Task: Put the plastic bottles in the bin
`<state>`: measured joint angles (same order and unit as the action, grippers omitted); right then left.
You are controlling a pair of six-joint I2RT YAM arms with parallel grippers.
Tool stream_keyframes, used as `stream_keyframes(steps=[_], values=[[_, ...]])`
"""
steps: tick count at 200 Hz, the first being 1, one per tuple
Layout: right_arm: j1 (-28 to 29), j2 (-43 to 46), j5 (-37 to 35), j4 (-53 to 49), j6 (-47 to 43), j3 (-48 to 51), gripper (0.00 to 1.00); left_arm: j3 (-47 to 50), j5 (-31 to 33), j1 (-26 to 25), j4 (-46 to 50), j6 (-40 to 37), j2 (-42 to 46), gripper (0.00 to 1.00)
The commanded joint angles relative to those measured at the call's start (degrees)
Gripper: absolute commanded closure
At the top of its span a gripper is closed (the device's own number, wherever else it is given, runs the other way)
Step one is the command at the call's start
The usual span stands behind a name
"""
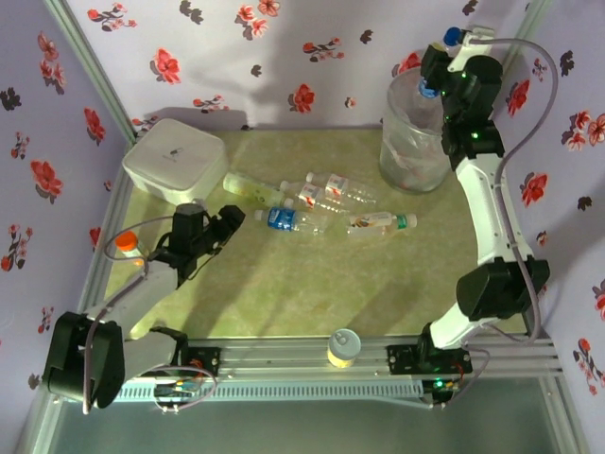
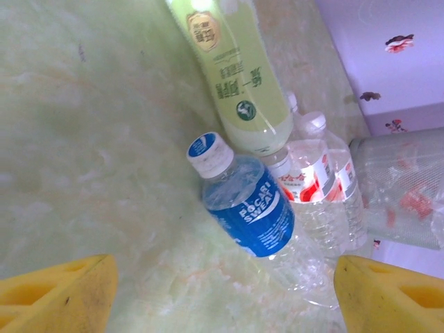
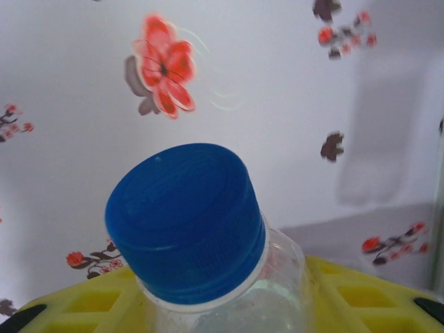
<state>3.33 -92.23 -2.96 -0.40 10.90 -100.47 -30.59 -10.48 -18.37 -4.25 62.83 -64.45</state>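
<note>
right wrist: gripper [image 3: 216, 306] on blue-capped bottle [image 3: 186, 222]

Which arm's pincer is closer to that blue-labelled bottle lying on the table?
Left. The left pincer, open, sits just short of the blue-labelled bottle; the right pincer is far off, up by the bin, holding a blue-capped bottle.

Five plastic bottles [image 1: 284, 219] lying loose, a sixth [image 3: 184, 222] held, one bin [image 1: 411, 151], one white box [image 1: 175, 156], one can [image 1: 343, 348], one orange-capped bottle [image 1: 126, 242].
</note>
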Motion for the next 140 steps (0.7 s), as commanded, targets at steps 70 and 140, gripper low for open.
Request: stream_keyframes(steps=[70, 140], values=[[-2.9, -6.5, 6.9, 4.1, 18.3, 9.7, 0.48, 2.6, 2.0, -0.2, 0.7, -0.5, 1.3, 0.17], [-3.0, -7.5, 9.7, -2.1, 16.8, 7.6, 0.23, 0.7, 1.5, 0.1, 0.8, -2.0, -1.4, 0.17]])
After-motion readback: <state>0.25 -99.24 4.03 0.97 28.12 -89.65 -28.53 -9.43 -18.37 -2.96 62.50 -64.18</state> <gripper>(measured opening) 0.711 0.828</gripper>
